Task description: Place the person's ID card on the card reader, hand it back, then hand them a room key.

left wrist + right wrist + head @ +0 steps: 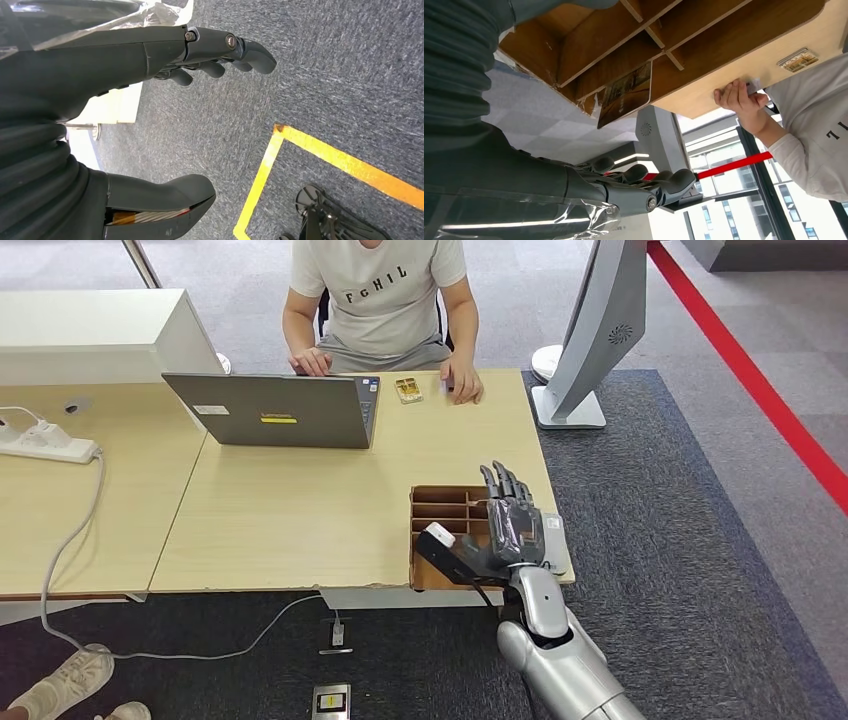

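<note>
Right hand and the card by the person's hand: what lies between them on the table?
In the head view, bare tabletop separates the right hand, over the wooden tray, from the card.

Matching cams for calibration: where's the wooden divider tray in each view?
Head view: wooden divider tray lies lower centre-right, at the table's near corner.
Left wrist view: not in it.
Right wrist view: close up, with its dividers facing the camera.
Shared landmark: the white display stand.
</note>
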Tool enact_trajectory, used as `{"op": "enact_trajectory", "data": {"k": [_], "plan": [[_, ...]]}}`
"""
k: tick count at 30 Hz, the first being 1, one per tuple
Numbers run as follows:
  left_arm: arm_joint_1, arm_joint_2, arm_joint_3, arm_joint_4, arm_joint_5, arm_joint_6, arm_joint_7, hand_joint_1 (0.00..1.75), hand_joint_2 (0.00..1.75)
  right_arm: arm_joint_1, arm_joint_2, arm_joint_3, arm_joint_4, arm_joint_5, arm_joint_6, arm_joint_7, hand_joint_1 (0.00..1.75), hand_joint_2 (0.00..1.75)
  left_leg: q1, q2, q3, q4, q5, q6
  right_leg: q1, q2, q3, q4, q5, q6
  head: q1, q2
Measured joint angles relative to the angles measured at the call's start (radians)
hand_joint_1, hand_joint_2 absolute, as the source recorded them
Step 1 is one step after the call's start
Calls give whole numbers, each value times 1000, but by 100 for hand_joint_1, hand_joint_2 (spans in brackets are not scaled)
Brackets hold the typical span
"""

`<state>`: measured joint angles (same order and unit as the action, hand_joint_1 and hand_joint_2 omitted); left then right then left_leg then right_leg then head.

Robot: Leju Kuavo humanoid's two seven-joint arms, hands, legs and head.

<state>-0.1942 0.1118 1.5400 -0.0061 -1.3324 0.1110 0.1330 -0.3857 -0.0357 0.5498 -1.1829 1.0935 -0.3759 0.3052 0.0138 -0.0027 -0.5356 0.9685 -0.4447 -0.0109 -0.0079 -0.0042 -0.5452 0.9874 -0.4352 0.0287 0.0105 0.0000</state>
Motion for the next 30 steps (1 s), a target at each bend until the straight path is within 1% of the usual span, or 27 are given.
{"op": "enact_trajectory", "data": {"k": [4, 7, 8, 18, 30], "plan": [[0, 0, 0, 0, 1, 0, -2, 0, 175, -11, 13, 1, 27, 3, 1, 0, 2, 175, 0, 0, 0, 0, 0, 0, 0, 0, 0, 0, 0, 0, 0, 0], [0, 0, 0, 0, 2, 0, -2, 0, 175, -16, 20, 1, 46, 11, 0, 0, 14, 175, 0, 0, 0, 0, 0, 0, 0, 0, 0, 0, 0, 0, 0, 0], [0, 0, 0, 0, 3, 0, -2, 0, 175, -18, 22, 1, 52, 15, 0, 0, 16, 175, 0, 0, 0, 0, 0, 0, 0, 0, 0, 0, 0, 0, 0, 0], [0, -2, 0, 0, 22, 15, -2, 0, 175, -39, 27, 1, 98, 43, -37, 15, 16, 175, 0, 0, 0, 0, 0, 0, 0, 0, 0, 0, 0, 0, 0, 0], [1, -4, 0, 0, 25, 15, -2, 0, 175, -47, 26, 0, 114, 44, -39, 18, 16, 175, 0, 0, 0, 0, 0, 0, 0, 0, 0, 0, 0, 0, 0, 0]]}}
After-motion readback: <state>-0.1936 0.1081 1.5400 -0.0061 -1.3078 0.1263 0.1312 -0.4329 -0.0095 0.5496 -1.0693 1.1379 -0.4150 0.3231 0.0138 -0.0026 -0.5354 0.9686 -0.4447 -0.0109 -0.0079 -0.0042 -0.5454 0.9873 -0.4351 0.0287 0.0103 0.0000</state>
